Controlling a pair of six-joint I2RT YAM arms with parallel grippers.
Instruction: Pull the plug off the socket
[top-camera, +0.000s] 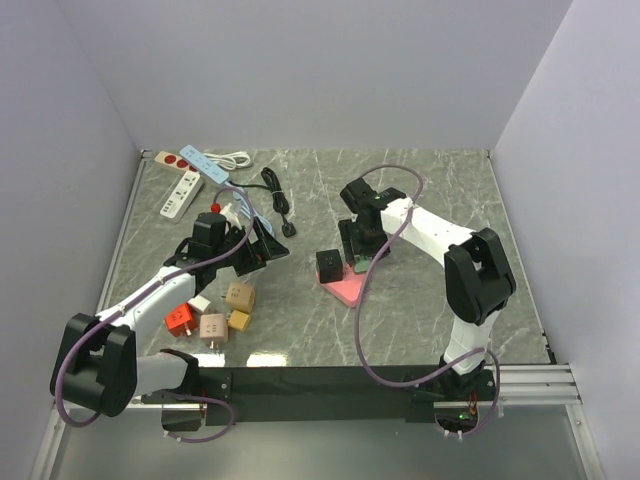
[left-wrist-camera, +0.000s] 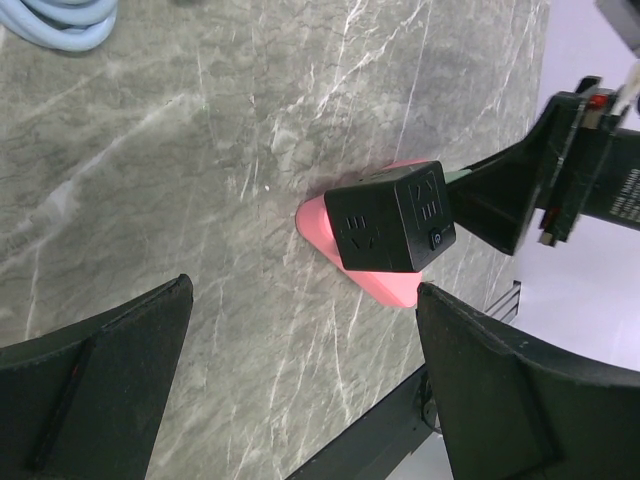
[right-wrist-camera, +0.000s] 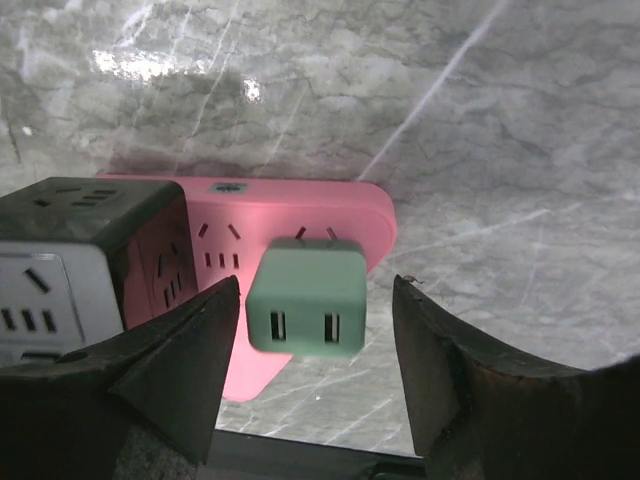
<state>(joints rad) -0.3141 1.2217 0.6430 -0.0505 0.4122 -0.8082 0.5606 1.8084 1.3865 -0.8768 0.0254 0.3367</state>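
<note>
Right claw (right-wrist-camera: 316, 285) sits low over the grey marble desk (top-camera: 420, 200) and straddles the green plug (right-wrist-camera: 305, 300), one finger on each side. It is released: bare desk shows between the plug and the finger on the right of the wrist view. The other finger is just beside the plug, and contact there cannot be judged. The plug sits at the front face of the pink socket strip (right-wrist-camera: 350, 215), which lies flat on the desk near its centre. Two slanted slots in the strip's face show beside the plug body; whether the prong tips sit in the slots cannot be told. A black cube socket (left-wrist-camera: 390, 215) stands on the same strip, just beside the plug. Left claw (top-camera: 255, 250) is over the desk to the left of the strip, spread wide and holding nothing. Near the left arm lie two tan cube adapters (top-camera: 240, 295) and an orange one (top-camera: 180, 318). At the far left lie a white power strip (top-camera: 180, 192), a blue power strip (top-camera: 205, 165) and a black cable (top-camera: 278, 200).
</note>
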